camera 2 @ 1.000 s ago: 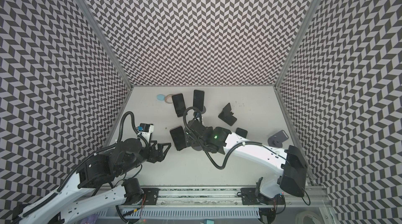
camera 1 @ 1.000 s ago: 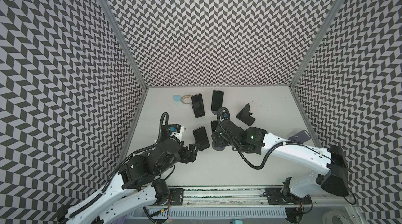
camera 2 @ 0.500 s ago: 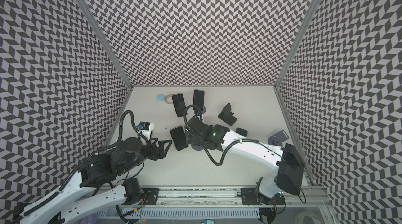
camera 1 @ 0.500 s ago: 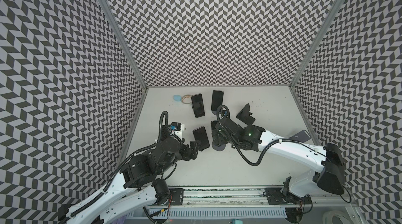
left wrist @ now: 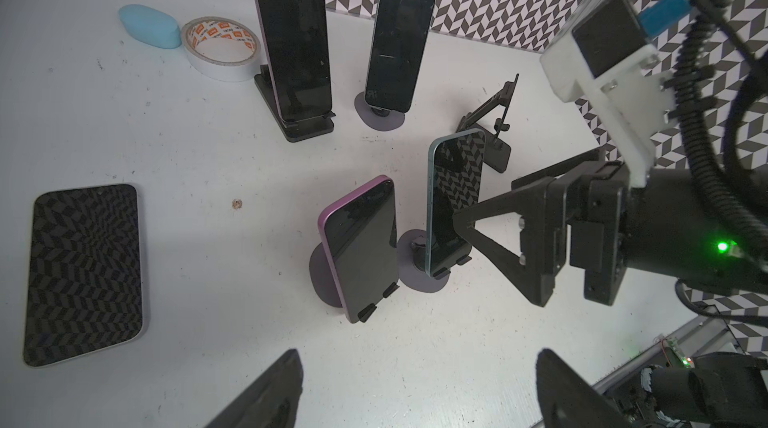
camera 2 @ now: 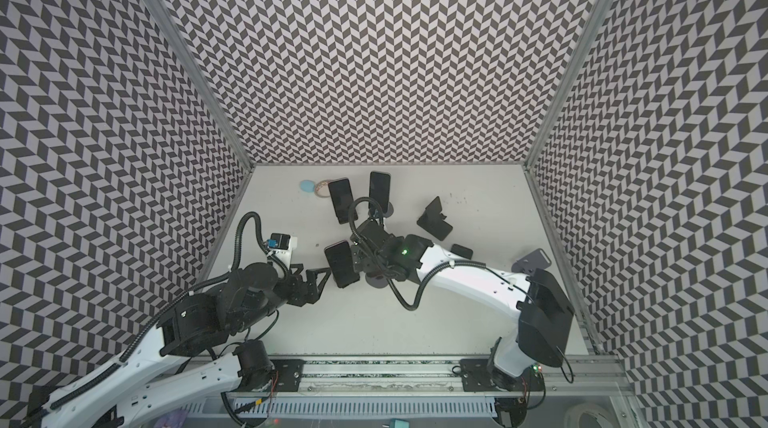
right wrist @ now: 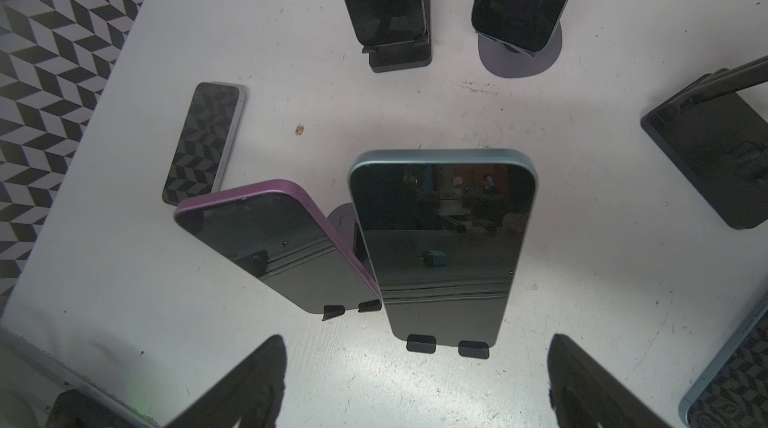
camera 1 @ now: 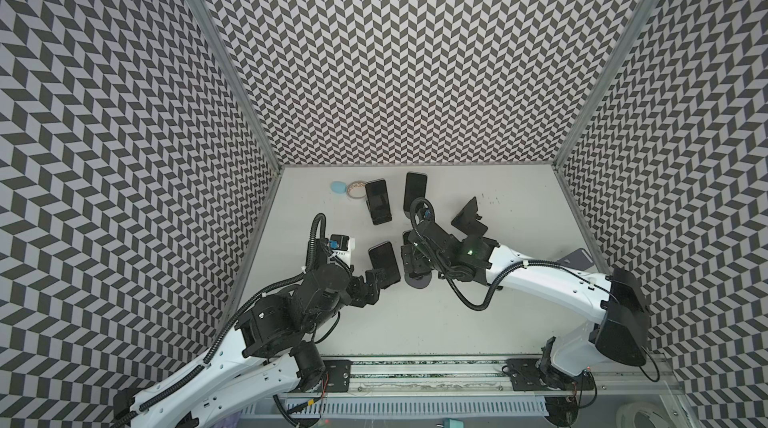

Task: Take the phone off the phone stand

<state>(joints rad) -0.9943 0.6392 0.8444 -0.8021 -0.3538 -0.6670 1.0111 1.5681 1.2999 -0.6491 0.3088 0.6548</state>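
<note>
Two phones stand side by side on round-based phone stands. The purple phone (camera 1: pixel 384 265) (left wrist: pixel 359 247) (right wrist: pixel 282 247) leans on its stand (left wrist: pixel 318 276). The teal phone (left wrist: pixel 451 205) (right wrist: pixel 444 247) rests on two lips of its stand (camera 1: pixel 417 280) (left wrist: pixel 415 276). My left gripper (camera 1: pixel 376 280) (camera 2: pixel 322 276) (left wrist: pixel 419 384) is open, just short of the purple phone's lower edge. My right gripper (camera 1: pixel 409 263) (right wrist: pixel 415 380) is open above the teal phone, with one finger (left wrist: pixel 498 238) beside its edge. Neither holds anything.
Two more phones (camera 1: pixel 378 201) (camera 1: pixel 415 193) stand on stands at the back, next to a blue case (camera 1: pixel 338 187) and a tape roll (camera 1: pixel 355 189). An empty black stand (camera 1: pixel 469 220) and a grey stand (camera 1: pixel 575 259) lie to the right. Phones lie flat on the table (left wrist: pixel 83 276) (camera 2: pixel 461 251).
My left gripper has crept forward toward the purple phone. The right gripper has shifted slightly left over the teal phone and its jaws have spread wider.
</note>
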